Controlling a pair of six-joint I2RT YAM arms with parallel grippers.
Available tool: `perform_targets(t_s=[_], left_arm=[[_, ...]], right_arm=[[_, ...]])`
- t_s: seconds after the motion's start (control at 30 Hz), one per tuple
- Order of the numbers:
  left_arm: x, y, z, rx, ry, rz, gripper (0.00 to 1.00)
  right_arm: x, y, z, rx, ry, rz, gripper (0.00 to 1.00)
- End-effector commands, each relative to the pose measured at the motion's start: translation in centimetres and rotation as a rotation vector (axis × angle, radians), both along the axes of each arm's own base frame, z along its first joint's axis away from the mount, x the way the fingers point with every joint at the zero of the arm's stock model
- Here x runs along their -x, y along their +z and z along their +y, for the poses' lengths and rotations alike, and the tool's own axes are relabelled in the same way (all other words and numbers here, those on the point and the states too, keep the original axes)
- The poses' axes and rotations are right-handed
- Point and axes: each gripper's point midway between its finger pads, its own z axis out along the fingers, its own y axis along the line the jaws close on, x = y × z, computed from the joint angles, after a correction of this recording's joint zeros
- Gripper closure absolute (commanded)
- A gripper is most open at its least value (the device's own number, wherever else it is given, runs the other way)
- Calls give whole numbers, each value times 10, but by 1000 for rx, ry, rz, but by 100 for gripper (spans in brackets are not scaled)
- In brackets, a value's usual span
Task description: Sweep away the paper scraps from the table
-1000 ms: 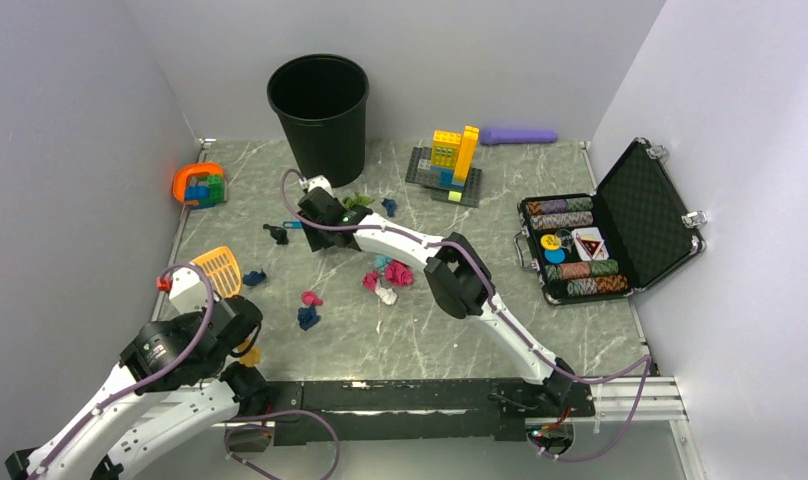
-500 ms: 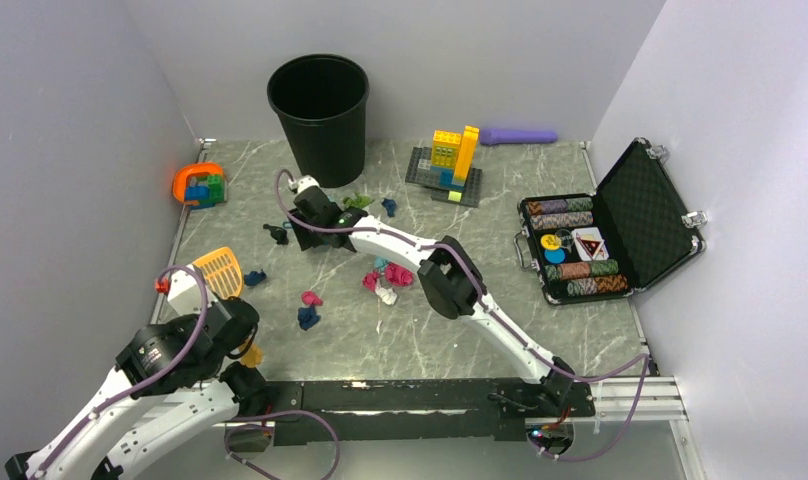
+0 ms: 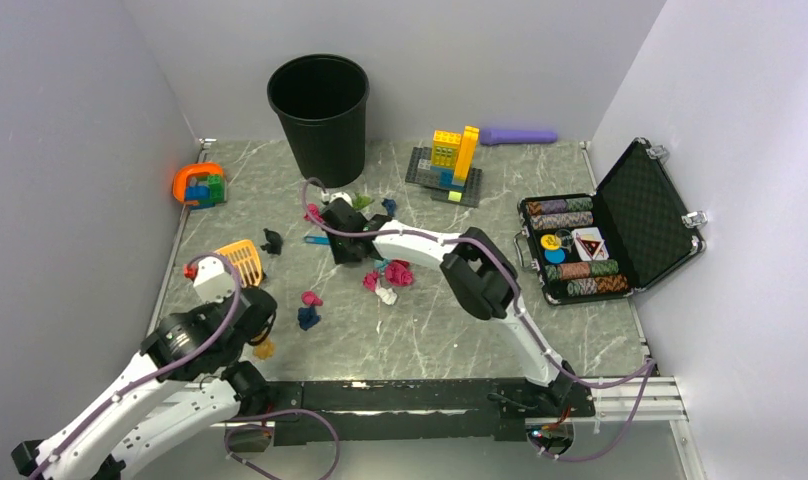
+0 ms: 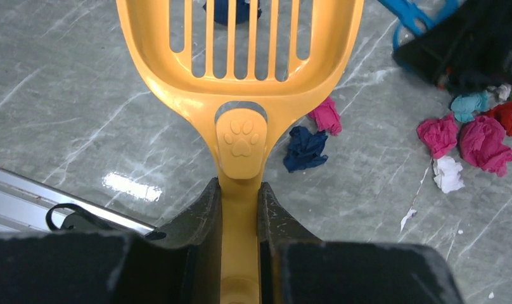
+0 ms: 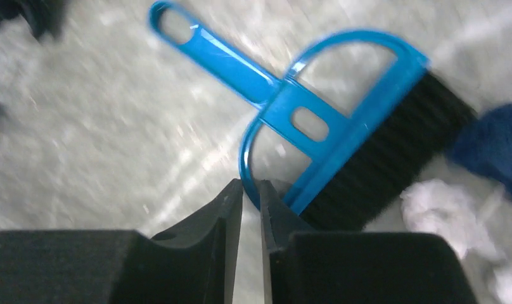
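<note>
Though view blurs | right end effector [image 5: 251,190] closes on brush [image 5: 361,130] | scoop [image 4: 241,136] rim cropped

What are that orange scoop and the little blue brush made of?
The scoop looks like moulded plastic, smooth and slightly glossy, with an embossed paw print and slots. The brush has a glossy blue plastic frame and black bristles, probably synthetic; blur leaves that open.

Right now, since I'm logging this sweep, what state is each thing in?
left gripper: shut on the orange scoop handle
right gripper: closing on the blue brush frame
paper scraps: loose on the table, unswept
black bin: upright, open
chip case: lid open
</note>
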Motion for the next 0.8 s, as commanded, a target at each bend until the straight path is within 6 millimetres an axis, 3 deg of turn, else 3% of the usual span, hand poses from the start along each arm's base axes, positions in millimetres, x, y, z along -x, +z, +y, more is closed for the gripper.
perform_targets(t_s=[0.0, 0.17, 0.3, 0.47, 0.6, 0.67, 0.77], left_arm=[[-25, 4, -19, -33, -60, -22, 100], [-53, -1, -27, -21, -98, -2, 100], [-75, -16, -26, 15, -110, 29, 100], [-92, -45, -22, 32, -114, 139, 100], [-104, -61, -31, 48, -177, 173, 100], [-107, -64, -36, 56, -207, 181, 94], [-109, -65, -42, 63, -252, 210, 76]], right_arm=[[44, -15, -56, 127, -19, 107, 82], [77, -7, -89, 170, 13, 124, 99], [92, 9, -105, 155, 25, 118, 100], [94, 38, -104, 122, 74, 83, 100], [88, 72, -92, 68, 112, 32, 100], [85, 87, -88, 43, 125, 13, 100], [84, 108, -89, 9, 134, -4, 100]])
